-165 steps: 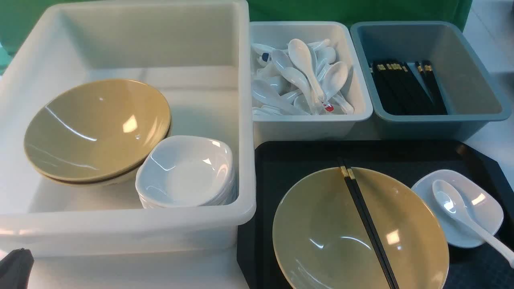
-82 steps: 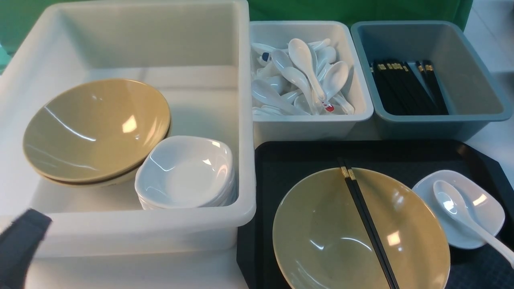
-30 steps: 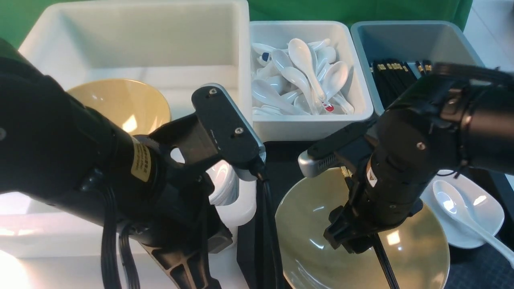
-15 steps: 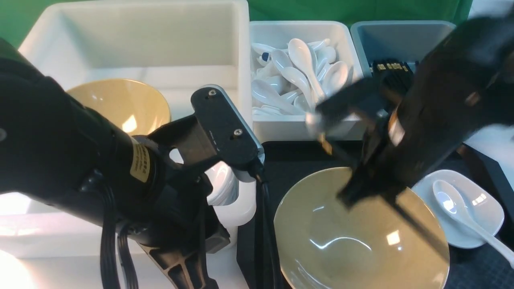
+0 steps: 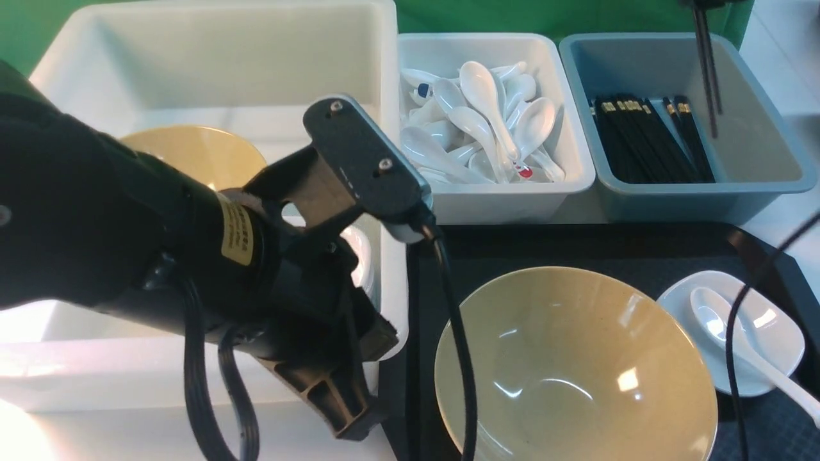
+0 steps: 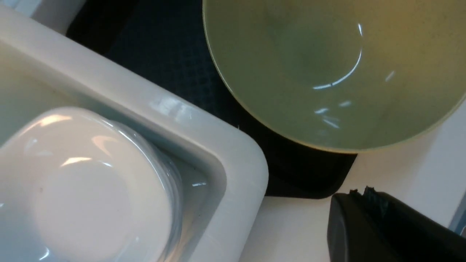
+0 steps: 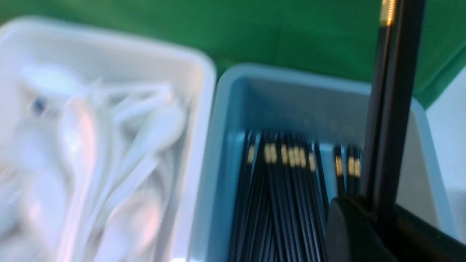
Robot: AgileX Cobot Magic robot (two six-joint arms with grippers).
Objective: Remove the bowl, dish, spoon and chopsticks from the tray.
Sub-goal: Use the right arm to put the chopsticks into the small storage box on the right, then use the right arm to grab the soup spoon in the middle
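Your front camera looks down over everything; left wrist closely shares the bowl (image 6: 327,54), right wrist, blurred, apparently the grey-blue bin (image 7: 291,94).

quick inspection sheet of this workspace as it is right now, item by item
Surface: white tabletop, carrying the tray and three bins.
Job's things: bowl and dish on the tray, spoon lying in the dish; chopsticks hanging over the grey-blue bin.
Clutter: large white bin with tan bowls and white dishes; spoon bin; stored chopsticks in the grey-blue bin.
Grippers: right gripper shut on the chopsticks; left gripper shut, empty.
Cables: black cable crossing the bowl's left edge; thin cable over the dish.
Surroundings: green backdrop.
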